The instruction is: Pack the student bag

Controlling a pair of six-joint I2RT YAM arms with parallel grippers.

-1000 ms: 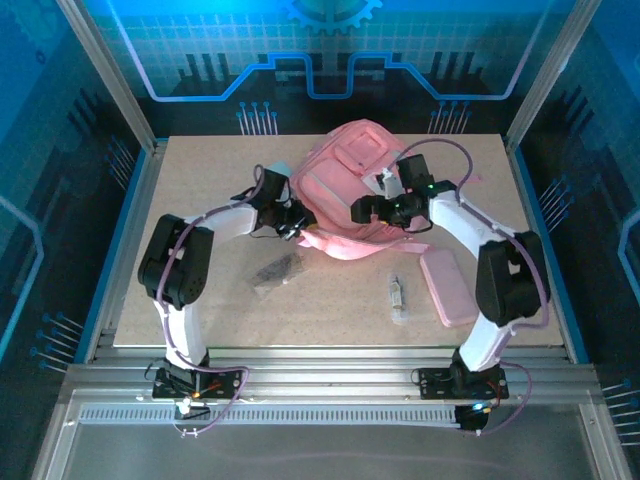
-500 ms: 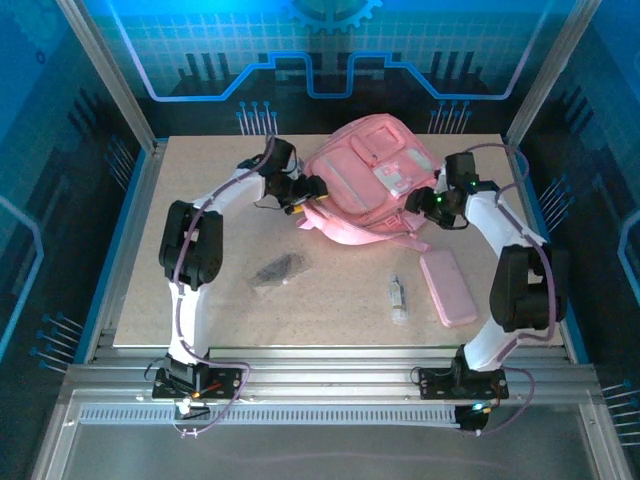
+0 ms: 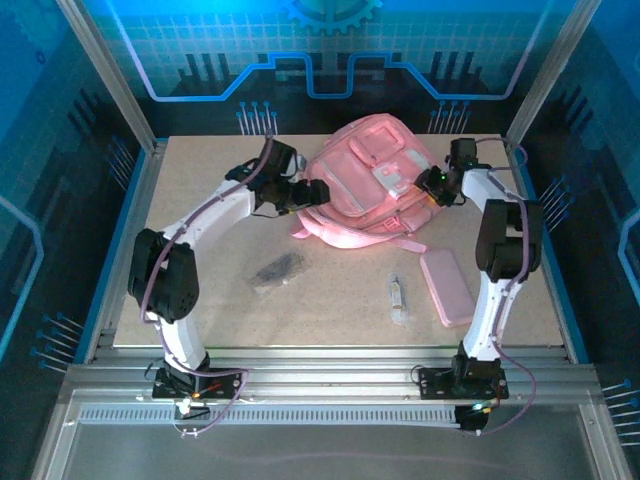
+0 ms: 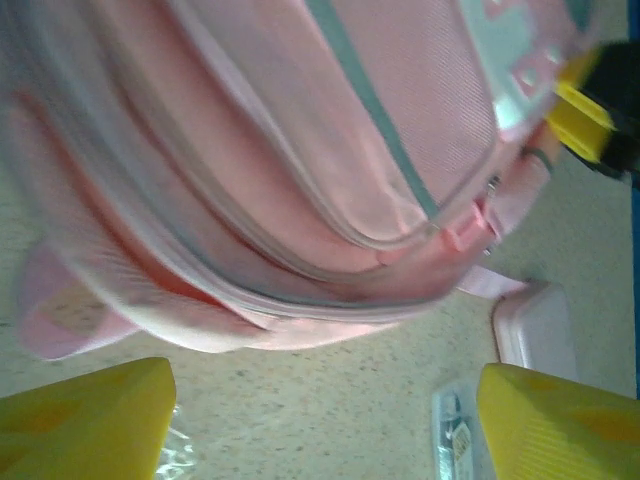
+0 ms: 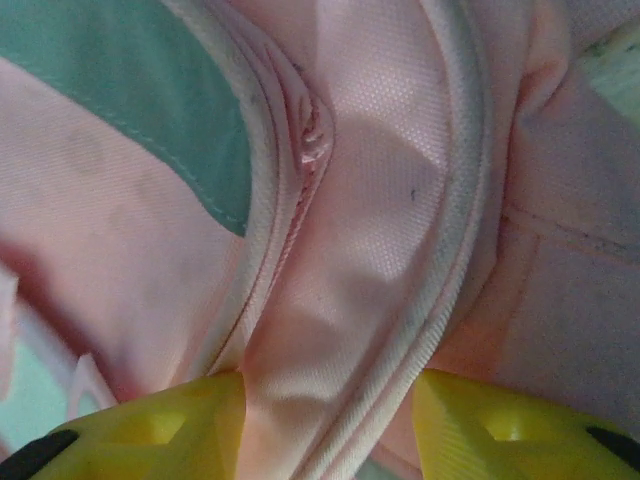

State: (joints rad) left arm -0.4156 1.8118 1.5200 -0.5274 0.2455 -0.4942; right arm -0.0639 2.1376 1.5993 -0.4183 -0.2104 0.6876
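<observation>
The student bag (image 3: 368,190), a large soft pink backpack, lies at the back middle of the table with its front pockets up. My left gripper (image 3: 312,192) hovers at the bag's left edge. In the left wrist view its yellow fingers (image 4: 85,420) stand wide open over bare tabletop, and the bag (image 4: 300,170) lies just beyond them. My right gripper (image 3: 432,185) is on the bag's right side. In the right wrist view a fold of the bag's pink fabric (image 5: 340,300) lies between its closing fingers (image 5: 150,430).
A flat pink pencil case (image 3: 447,288) lies front right of the bag, with a small clear packet (image 3: 398,298) to its left. A dark item in clear plastic (image 3: 277,270) lies front left. Pink straps (image 3: 345,238) trail from the bag's near edge.
My left gripper has opened and let go of the bag's left side. My right arm has swung to the bag's right side and is closing on its fabric. The bag has shifted right.
</observation>
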